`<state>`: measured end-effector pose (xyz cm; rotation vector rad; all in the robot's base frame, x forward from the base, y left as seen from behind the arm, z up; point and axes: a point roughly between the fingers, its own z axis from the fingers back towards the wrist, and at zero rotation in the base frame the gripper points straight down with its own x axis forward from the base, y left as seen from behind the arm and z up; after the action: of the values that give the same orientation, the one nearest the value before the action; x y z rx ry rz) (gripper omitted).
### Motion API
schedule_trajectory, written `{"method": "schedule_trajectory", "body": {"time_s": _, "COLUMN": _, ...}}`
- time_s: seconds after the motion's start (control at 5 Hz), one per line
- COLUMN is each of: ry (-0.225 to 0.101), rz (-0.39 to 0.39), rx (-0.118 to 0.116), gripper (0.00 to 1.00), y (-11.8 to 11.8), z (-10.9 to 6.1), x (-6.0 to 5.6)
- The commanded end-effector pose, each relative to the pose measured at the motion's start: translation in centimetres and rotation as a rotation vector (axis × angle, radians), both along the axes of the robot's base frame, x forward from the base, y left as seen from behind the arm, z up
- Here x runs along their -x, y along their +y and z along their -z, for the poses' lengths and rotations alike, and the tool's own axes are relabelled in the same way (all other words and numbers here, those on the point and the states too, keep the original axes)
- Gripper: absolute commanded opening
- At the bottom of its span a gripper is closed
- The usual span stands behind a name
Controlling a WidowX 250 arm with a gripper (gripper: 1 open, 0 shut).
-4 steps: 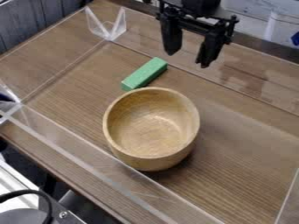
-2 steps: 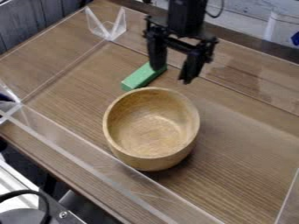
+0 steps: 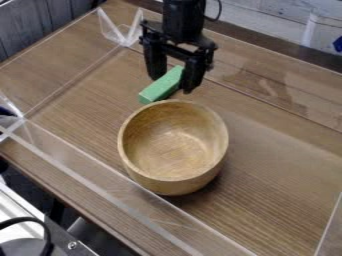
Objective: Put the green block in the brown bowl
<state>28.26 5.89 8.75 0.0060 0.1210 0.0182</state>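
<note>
The green block [image 3: 159,89] lies flat on the wooden table, just behind and left of the brown bowl [image 3: 173,146]. The bowl is a round light-wood one with nothing inside. My gripper [image 3: 175,76] hangs over the block's far end with its black fingers [image 3: 154,62] pointing down. The jaws stand open, one finger on each side of the block's upper end, which they partly hide. I cannot tell whether the fingertips touch the block.
Low clear plastic walls [image 3: 60,160] fence the work area on the left and front. A clear bracket [image 3: 124,30] stands at the back left corner. Bare wooden tabletop [image 3: 274,110] stretches to the right of the bowl.
The gripper has moved left and down, from the back right to a spot over the green block. Its jaws stayed open. Block and bowl have not moved.
</note>
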Motion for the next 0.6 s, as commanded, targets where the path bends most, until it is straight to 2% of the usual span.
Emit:
{"method": "schedule_trajectory", "body": {"time_s": 0.0, "ry": -0.049, "rz": 0.029, "rx": -0.002, "gripper": 1.00, "y": 1.4, "z": 0.0, "x": -1.4}}
{"method": "schedule_trajectory", "body": {"time_s": 0.4, "ry": -0.060, "rz": 0.068, "rx": -0.001, "gripper": 1.00, "y": 2.8, "z": 1.5, "x": -3.4}}
